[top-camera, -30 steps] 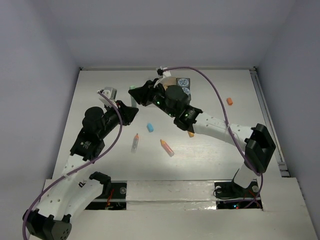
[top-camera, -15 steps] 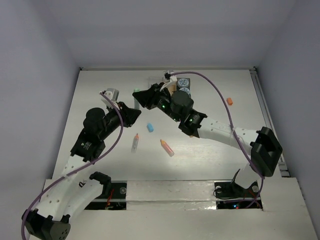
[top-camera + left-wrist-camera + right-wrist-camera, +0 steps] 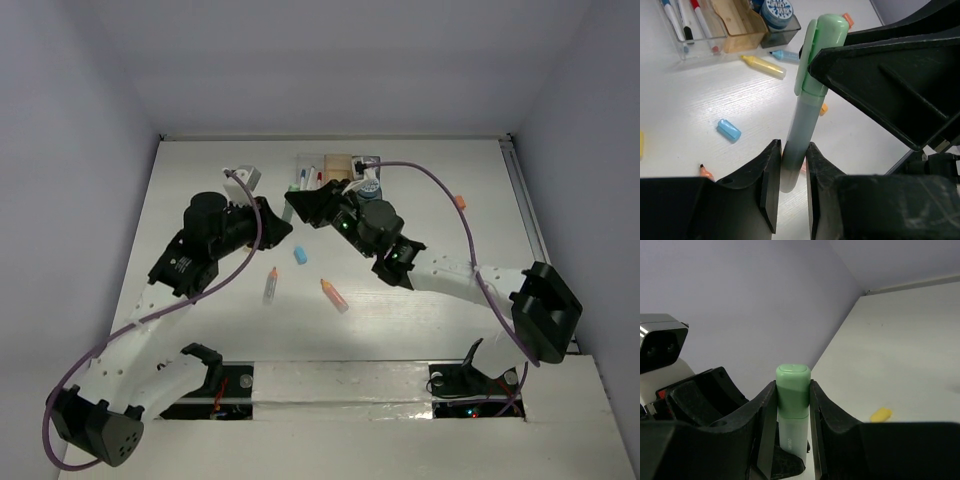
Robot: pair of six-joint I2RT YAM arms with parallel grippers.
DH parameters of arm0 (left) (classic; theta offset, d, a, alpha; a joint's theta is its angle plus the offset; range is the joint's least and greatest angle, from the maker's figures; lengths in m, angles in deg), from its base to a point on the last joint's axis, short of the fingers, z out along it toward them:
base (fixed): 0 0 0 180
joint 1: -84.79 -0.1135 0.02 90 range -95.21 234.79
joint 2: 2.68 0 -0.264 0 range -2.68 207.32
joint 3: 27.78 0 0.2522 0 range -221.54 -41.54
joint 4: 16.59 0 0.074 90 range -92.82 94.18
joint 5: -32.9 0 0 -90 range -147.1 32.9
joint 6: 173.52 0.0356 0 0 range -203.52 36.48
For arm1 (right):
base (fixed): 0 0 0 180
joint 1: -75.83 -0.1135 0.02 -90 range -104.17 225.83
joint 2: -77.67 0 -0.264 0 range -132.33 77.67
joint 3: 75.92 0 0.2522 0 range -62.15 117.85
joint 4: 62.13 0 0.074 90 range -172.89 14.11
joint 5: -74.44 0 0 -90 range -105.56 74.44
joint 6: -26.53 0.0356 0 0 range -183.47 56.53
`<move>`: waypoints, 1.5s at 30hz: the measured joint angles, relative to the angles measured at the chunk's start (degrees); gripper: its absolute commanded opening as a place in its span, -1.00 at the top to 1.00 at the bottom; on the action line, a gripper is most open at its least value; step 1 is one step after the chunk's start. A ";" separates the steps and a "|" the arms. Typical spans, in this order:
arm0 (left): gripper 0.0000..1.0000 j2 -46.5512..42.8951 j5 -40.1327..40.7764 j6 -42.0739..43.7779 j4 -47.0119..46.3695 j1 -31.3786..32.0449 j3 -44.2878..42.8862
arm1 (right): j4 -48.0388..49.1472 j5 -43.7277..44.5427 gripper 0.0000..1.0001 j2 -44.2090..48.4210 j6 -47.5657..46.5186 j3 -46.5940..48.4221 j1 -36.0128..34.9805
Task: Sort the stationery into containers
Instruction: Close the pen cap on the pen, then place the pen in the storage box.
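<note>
The left gripper is clenched on the pale barrel of the green marker, jaws narrowed to its width. The right gripper pinches the same marker's green cap. The containers sit well beyond the left fingertips, off to their left.

Seen from above, the green marker shows where the left gripper and right gripper meet. The left wrist view's top edge cuts off the clear bin, and an orange-tipped pen shows only its end behind the left finger. A yellow bit is too small to name.
</note>
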 measured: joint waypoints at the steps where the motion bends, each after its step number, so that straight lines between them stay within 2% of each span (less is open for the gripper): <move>1: 1.00 0.66 0.04 0.11 0.61 0.22 -0.59 | 0.81 0.55 1.00 0.11 0.52 -0.83 0.00; 8: 1.00 4.17 0.94 0.48 4.66 1.18 -4.59 | 4.50 2.58 1.00 0.46 3.56 -4.13 0.00; 17: 1.00 7.87 7.15 0.55 6.36 6.49 -7.85 | 4.24 6.03 1.00 1.60 3.48 -5.35 0.11; 18: 0.94 7.80 7.43 0.52 6.16 6.75 -7.85 | 3.30 5.79 1.00 1.95 3.30 -5.05 0.39; 19: 0.79 7.72 7.82 0.50 5.64 6.97 -7.85 | 1.88 4.90 1.00 2.23 2.99 -4.15 0.98; 20: 0.61 7.50 8.07 0.50 4.39 7.04 -7.65 | 0.98 3.63 1.00 2.25 2.71 -3.10 1.95; 21: 0.31 6.80 8.46 0.46 2.27 7.06 -6.91 | -0.11 1.40 1.00 2.23 2.58 -1.99 2.62; 23: 0.02 4.74 10.75 0.22 -3.13 6.91 -4.68 | -3.61 -3.34 1.00 1.79 1.90 0.98 6.29; 24: -0.18 3.13 12.17 0.09 -5.20 6.51 -3.67 | -5.77 -5.53 1.00 1.03 1.60 2.62 8.09; 26: -0.35 -1.49 14.43 -0.02 -7.78 5.95 -1.46 | -10.12 -8.94 1.00 -1.88 0.81 6.91 11.52; 29: -0.69 -9.18 16.96 0.02 -9.33 5.77 2.16 | -14.36 -11.47 1.00 -7.93 -0.07 14.16 16.94; 30: -0.97 -11.50 17.68 0.09 -9.49 5.77 3.41 | -15.72 -11.89 1.00 -9.79 -0.37 16.22 18.25; 35: -0.98 -18.51 21.29 1.07 -8.31 5.77 6.91 | -21.84 -11.93 1.00 -19.02 -3.76 25.68 23.71; 45: -0.98 -16.70 24.44 2.71 -5.99 5.09 9.18 | -37.16 -7.96 1.00 -36.57 -14.16 44.39 25.64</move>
